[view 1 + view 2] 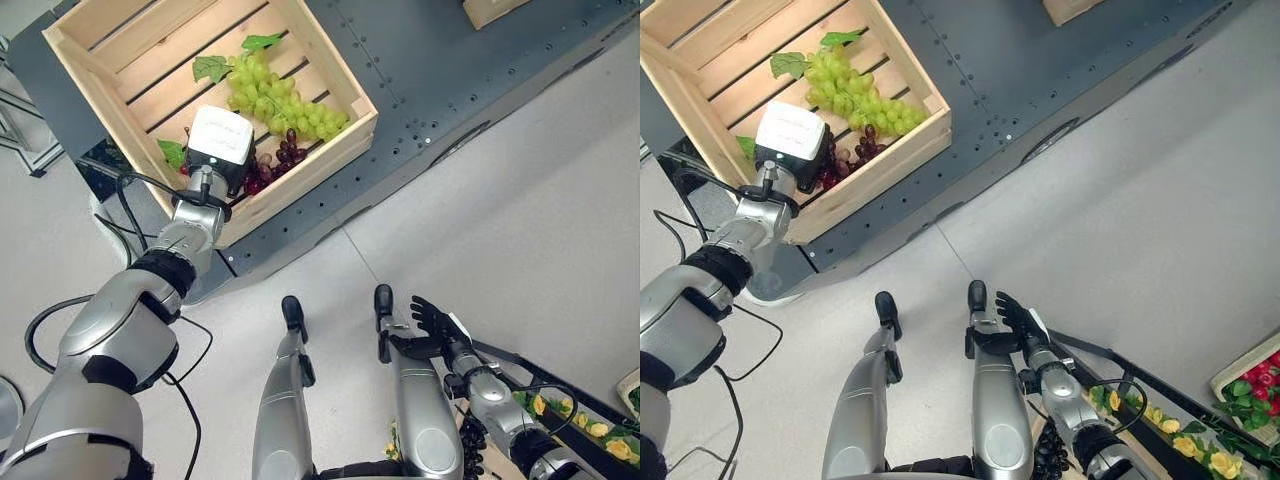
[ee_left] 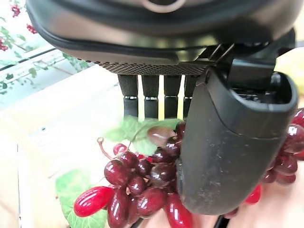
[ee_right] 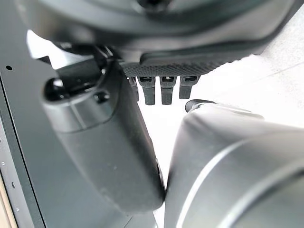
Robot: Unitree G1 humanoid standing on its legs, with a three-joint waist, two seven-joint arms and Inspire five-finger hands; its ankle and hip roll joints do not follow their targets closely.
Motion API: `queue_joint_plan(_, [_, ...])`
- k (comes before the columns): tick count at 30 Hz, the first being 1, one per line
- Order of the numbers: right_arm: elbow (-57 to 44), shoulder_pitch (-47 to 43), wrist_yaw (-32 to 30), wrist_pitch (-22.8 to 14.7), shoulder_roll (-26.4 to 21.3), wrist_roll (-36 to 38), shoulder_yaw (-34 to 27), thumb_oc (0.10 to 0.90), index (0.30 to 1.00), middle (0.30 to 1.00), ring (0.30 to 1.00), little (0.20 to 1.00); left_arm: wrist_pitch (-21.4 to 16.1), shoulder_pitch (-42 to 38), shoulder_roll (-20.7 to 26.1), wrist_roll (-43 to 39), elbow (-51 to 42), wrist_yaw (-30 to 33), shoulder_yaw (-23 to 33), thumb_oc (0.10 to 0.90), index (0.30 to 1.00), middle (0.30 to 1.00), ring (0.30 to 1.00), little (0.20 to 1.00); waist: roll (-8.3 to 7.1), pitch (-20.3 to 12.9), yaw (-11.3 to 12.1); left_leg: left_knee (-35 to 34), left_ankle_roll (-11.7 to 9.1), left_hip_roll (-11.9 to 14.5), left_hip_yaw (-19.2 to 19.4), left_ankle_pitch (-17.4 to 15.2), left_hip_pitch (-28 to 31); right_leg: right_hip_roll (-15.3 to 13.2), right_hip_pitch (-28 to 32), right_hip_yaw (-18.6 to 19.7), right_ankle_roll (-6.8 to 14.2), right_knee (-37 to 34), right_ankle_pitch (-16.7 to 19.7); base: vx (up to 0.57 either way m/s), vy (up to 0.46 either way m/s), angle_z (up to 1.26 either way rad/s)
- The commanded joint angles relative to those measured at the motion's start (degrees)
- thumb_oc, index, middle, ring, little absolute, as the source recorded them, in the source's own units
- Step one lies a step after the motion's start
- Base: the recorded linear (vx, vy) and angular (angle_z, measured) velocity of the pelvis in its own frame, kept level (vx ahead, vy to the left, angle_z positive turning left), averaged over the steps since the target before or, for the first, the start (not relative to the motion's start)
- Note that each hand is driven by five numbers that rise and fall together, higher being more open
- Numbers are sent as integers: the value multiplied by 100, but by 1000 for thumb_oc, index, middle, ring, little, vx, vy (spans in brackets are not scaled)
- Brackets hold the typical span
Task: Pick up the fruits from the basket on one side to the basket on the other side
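While the left hand (image 1: 222, 150) hangs over the red grapes (image 2: 142, 185) in the crate (image 1: 95, 95), fingers straight and holding nothing, green grapes (image 1: 275, 98) lie beside them. Nothing looks moved yet; both bunches remain. Right hand (image 1: 428, 328) idles, fingers straight, beside the leg.

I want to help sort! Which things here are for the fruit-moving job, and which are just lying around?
For the job: wooden crate, green grapes, red grapes, left hand over them.

Just around: right hand hanging open, yellow flowers, red flowers.
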Motion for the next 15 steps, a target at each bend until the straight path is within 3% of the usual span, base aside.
queue_joint_plan(1, [-91, 321, 114, -104, -117, 165, 75, 800, 900, 900, 900, 900, 199, -243, 145, 31, 509, -161, 219, 400, 300, 300, 300, 300, -298, -56, -98, 776, 116, -44, 235, -171, -492, 133, 547, 65, -206, -1353, 939, 0, 0, 0])
queue_joint_plan(8, [-93, 350, 35, -136, -95, 235, 59, 800, 900, 900, 900, 900, 241, -150, 216, -97, 596, 100, 374, 400, 300, 300, 300, 300, -285, -56, -74, 754, 121, -43, 224, -168, -446, 124, 593, 50, -217, -1362, 926, 0, 0, 0])
queue_joint_plan(15, [-121, 518, -76, -306, -35, 530, -155, 800, 900, 900, 900, 900, -61, -24, 548, -221, 218, 1491, 845, 400, 300, 300, 300, 300, -255, -56, 3, 642, 111, -67, 171, -151, -267, 145, 783, 63, -227, -1463, 926, 0, 0, 0])
